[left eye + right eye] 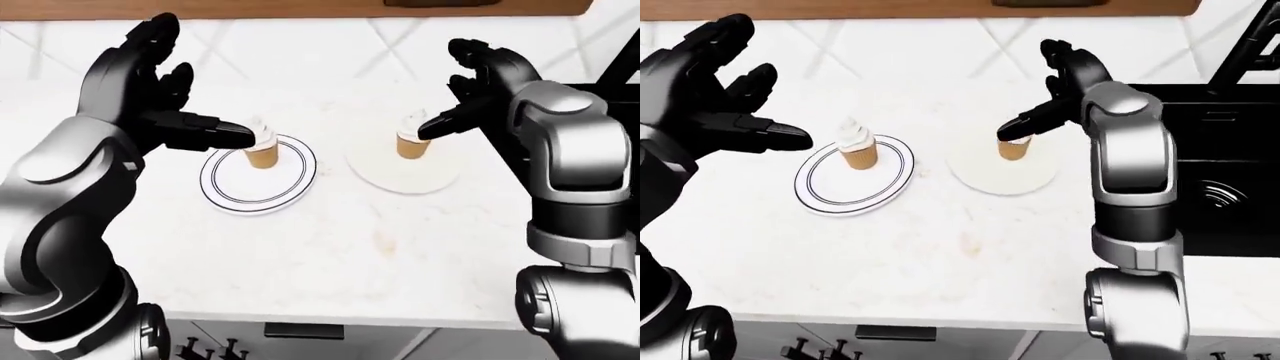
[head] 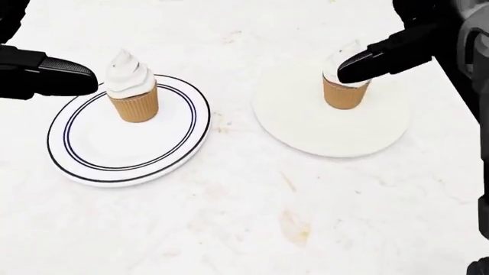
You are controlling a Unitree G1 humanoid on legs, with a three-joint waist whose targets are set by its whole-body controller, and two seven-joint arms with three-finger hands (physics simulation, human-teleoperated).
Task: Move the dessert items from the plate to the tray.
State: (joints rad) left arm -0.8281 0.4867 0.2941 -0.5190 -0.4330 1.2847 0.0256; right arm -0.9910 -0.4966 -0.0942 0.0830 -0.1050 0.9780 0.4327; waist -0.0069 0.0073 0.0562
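One cupcake (image 2: 131, 91) stands upright on the ringed plate (image 2: 172, 146) at the head view's left, and a second cupcake (image 2: 344, 86) already sits on the plain tray (image 2: 382, 134) at right. It looks light, with soft frosting that would smear, so the ridged wrapper low on its sides seems the place to grip. Both the left hand (image 1: 150, 97) and right hand (image 1: 480, 86) hover with fingers spread, gripping nothing; the white surface (image 2: 245, 229) between plate and tray lies open, with a black sink (image 1: 1225, 165) at the right-eye view's right edge.

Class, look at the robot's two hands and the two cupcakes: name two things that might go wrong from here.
The right hand is open close beside the cupcake on the tray; pulling away carelessly might tip it. The left hand is open beside the cupcake on the plate; a sideways approach may topple it or smear its frosting.
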